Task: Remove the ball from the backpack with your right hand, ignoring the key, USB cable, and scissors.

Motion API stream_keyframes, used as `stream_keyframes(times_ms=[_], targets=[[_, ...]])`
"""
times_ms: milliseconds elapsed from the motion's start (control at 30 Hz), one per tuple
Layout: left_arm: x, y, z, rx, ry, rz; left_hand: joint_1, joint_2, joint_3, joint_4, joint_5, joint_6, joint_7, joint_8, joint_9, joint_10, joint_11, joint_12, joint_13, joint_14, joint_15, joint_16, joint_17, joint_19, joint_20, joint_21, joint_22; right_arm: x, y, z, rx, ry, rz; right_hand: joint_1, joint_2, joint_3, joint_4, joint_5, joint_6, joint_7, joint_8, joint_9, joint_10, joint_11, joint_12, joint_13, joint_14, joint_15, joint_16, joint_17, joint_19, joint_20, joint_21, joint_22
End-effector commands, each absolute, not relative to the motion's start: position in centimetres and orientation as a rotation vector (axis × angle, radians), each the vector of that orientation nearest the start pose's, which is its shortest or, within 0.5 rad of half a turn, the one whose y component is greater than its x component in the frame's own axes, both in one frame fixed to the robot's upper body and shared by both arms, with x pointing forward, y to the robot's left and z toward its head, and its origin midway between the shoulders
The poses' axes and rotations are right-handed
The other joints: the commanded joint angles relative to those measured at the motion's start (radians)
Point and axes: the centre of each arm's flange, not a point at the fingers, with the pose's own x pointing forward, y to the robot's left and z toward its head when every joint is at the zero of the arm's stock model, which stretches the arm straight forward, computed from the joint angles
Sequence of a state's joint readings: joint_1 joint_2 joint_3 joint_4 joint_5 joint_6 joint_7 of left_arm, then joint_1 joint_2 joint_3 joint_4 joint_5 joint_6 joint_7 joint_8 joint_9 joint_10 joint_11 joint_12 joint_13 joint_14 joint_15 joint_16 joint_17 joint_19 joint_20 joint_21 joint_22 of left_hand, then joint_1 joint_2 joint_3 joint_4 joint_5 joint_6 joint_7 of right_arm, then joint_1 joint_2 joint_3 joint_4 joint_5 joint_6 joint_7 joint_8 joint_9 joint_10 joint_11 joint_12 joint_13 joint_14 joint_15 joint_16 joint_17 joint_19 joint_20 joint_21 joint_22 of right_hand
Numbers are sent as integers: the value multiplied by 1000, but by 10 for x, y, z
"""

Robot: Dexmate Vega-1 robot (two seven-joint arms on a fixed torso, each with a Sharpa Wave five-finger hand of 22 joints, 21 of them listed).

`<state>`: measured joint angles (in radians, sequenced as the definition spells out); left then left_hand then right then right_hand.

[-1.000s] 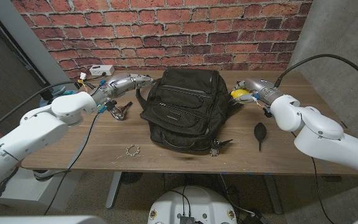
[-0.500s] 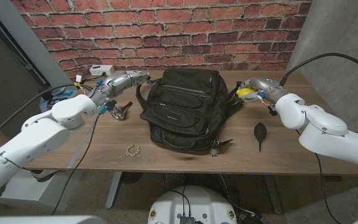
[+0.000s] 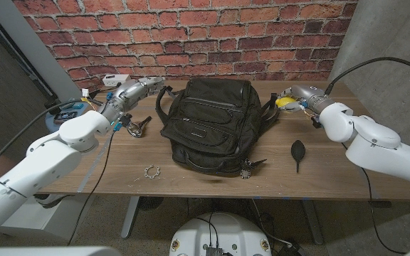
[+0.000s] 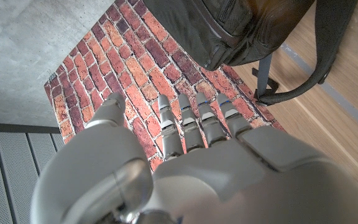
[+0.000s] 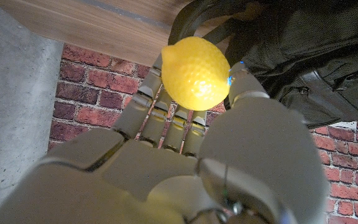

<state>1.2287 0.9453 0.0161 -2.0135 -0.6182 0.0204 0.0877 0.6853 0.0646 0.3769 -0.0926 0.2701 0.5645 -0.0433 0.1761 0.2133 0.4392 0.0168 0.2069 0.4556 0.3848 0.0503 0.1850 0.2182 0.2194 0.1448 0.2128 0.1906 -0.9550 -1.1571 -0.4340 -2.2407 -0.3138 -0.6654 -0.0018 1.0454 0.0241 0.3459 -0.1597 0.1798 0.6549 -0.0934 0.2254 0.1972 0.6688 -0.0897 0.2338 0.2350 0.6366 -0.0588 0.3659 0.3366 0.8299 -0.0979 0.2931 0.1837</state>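
Beside the black fabric backpack (image 3: pixel 213 126) on the wooden desk (image 3: pixel 333 167), the right hand (image 3: pixel 292 98) grasps the yellow dimpled lemon-shaped ball (image 5: pixel 195 73) between thumb and fingers. Opposite, the left hand (image 3: pixel 138 90) hovers released, fingers extended.

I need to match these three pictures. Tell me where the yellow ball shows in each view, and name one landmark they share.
Head view: the yellow ball sits in the right hand, right of the backpack.
Left wrist view: the ball is not in this picture.
Right wrist view: the ball is held at the fingertips, picture centre.
Shared landmark: the black backpack.
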Motion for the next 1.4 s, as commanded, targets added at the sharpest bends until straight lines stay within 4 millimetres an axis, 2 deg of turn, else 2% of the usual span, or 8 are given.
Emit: stream_keyframes(times_ms=[33,300,633,1133,1400], targets=[[502,340,50,296,-650,-159,46,66,9,2,9,-28,-9,-2,-3,-25,10,-9,-5,-23,5,-7,-5,-2,2,4,3,518,-292,57,-1407,-416,-198,16,1,4,0,7,12,1,0,3,11,-3,7,3,12,-163,-2,2,9,-75,5,4],[501,348,47,264,-663,-144,25,71,14,3,16,-86,-14,-6,-9,-61,19,-18,-23,-54,14,-7,-16,-8,4,2,2,526,-294,54,-1424,-400,-224,19,2,5,0,7,14,-1,0,3,13,-7,7,3,18,-164,-2,4,9,-75,5,4],[504,357,48,243,-674,-128,14,71,15,2,18,-93,-19,0,-12,-77,21,-19,-33,-75,17,-9,-21,-14,5,1,2,537,-302,54,-1425,-371,-242,23,3,6,-1,7,18,-4,1,3,16,-7,6,3,20,-164,-4,5,9,-77,6,4],[512,354,51,237,-669,-118,-1,71,15,3,20,-101,-21,4,-14,-99,16,-21,-44,-95,24,-8,-24,-24,7,-2,1,551,-323,63,-1432,-345,-267,20,2,7,1,7,20,-6,0,3,17,-7,5,4,21,-160,-9,5,6,-77,5,4],[516,355,51,226,-673,-125,-6,75,22,-2,24,-116,-25,4,-16,-128,12,-24,-56,-130,28,-12,-28,-35,7,-5,1,561,-333,65,-1431,-327,-282,18,2,7,3,6,18,-6,-1,3,13,-7,2,4,18,-159,-14,5,2,-76,3,4]])
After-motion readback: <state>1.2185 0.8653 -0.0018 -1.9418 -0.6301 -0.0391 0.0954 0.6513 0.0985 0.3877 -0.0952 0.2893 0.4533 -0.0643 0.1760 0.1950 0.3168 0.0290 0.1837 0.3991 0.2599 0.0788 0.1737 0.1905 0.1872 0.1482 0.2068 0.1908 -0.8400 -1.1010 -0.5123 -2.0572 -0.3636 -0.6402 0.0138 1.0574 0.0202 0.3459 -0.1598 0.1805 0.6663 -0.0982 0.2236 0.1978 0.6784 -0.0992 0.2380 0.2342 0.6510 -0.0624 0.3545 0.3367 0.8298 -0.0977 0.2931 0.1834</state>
